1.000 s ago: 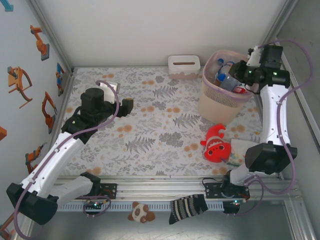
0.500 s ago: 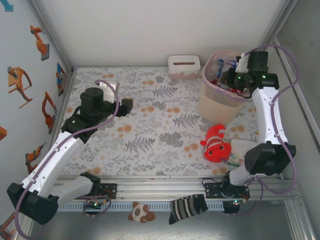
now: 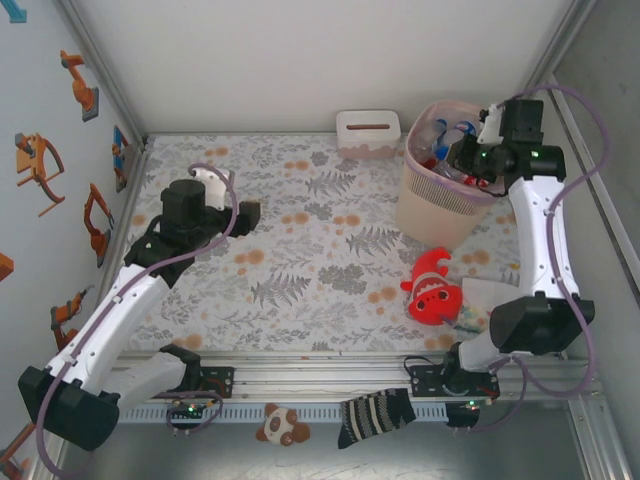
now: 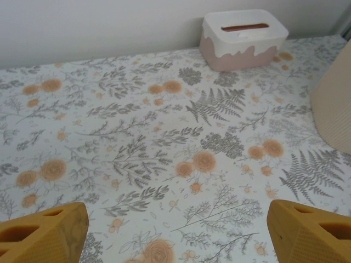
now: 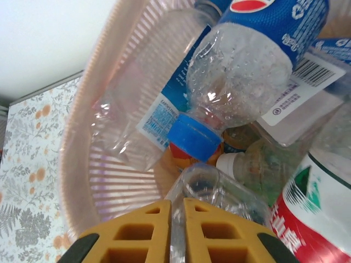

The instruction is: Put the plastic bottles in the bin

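Seen from above, the pale pink lattice bin (image 3: 432, 205) stands at the far right of the table (image 3: 300, 280) with plastic bottles (image 3: 447, 150) heaped inside. The right fingers (image 3: 463, 155) hang over its rim, and the left fingers (image 3: 250, 212) sit high over the table's left side.

From the left wrist, the left fingers (image 4: 46, 235) gape wide above the floral table, with a white tissue box (image 4: 244, 35) beyond.

From the right wrist, the right fingers (image 5: 142, 233) are nearly closed above a blue-capped clear bottle (image 5: 241, 66) and a red-labelled bottle (image 5: 307, 219) lying in the bin.

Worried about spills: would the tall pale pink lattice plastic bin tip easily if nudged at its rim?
Probably tippy: the pink bin stands tall on a small base. Likely light: its clear plastic bottles look empty. The thin ribbed wall may flex.
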Action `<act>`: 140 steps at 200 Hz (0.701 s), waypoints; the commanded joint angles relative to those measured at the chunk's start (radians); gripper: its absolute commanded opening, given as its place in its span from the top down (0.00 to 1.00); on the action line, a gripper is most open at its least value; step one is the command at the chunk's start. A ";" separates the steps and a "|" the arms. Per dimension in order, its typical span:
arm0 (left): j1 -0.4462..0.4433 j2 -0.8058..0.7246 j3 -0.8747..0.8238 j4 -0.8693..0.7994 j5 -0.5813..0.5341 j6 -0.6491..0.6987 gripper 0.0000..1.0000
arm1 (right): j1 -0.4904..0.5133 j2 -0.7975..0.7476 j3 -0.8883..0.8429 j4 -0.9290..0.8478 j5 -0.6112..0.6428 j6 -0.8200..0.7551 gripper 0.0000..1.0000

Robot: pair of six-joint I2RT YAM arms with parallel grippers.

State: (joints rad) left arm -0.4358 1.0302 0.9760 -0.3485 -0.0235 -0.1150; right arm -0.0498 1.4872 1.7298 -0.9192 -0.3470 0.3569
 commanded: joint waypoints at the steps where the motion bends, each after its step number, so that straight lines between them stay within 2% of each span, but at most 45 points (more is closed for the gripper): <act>1: 0.024 -0.014 -0.031 0.034 -0.012 -0.003 0.15 | 0.002 -0.124 -0.046 0.031 0.029 -0.020 0.84; 52: 0.073 -0.010 -0.106 0.057 -0.067 0.008 0.14 | 0.002 -0.327 -0.279 0.099 0.023 -0.113 0.72; 74: 0.094 -0.015 -0.147 0.073 -0.090 0.005 0.10 | 0.003 -0.432 -0.424 0.167 0.033 -0.162 0.58; 104: 0.120 -0.029 -0.206 0.102 -0.131 -0.001 0.00 | 0.002 -0.524 -0.583 0.222 0.102 -0.193 0.46; 117: 0.132 -0.038 -0.232 0.114 -0.148 -0.007 0.04 | 0.003 -0.553 -0.653 0.251 0.150 -0.192 0.41; 124: 0.139 -0.045 -0.247 0.124 -0.157 -0.010 0.04 | 0.003 -0.570 -0.697 0.278 0.179 -0.189 0.36; 127: 0.140 -0.047 -0.254 0.129 -0.161 -0.011 0.04 | 0.002 -0.578 -0.718 0.291 0.199 -0.183 0.28; 140: 0.147 -0.059 -0.285 0.155 -0.188 -0.014 0.04 | 0.002 -0.602 -0.792 0.344 0.270 -0.154 0.08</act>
State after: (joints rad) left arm -0.3038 1.0069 0.7334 -0.2565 -0.1509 -0.1184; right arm -0.0494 0.9283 1.0382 -0.6983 -0.2226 0.1913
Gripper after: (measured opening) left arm 0.964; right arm 0.771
